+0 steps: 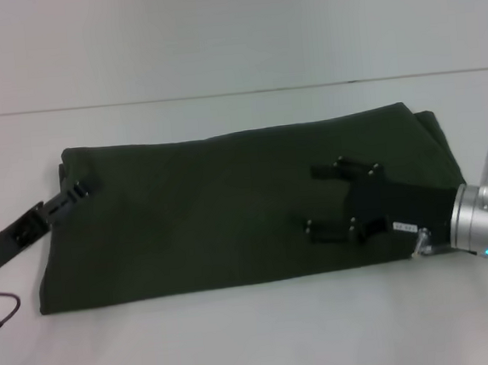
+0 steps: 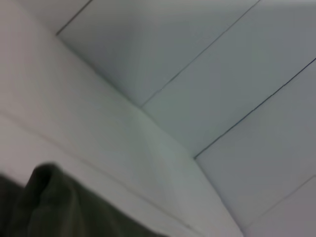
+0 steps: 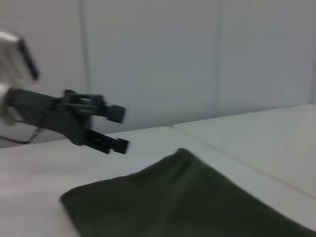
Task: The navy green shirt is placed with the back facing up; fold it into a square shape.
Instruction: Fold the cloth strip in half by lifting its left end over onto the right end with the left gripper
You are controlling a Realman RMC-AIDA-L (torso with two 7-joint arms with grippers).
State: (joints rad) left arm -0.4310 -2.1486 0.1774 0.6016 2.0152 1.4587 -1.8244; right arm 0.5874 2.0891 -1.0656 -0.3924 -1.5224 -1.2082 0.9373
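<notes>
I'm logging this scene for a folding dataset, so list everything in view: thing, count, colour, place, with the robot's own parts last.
navy green shirt: one, dark olive green, lying flat across the middle of the table as a long band, plain side up.
table: one, white, under the shirt and filling the lower part of the head view.
wall: one, pale grey panels, behind the table.
cable: one, dark, hanging from the left arm, above the table.
left gripper: one, black, at the shirt's far-left corner, jaws open in the right wrist view.
right gripper: one, black on a silver wrist, over the shirt's right half, jaws open.
</notes>
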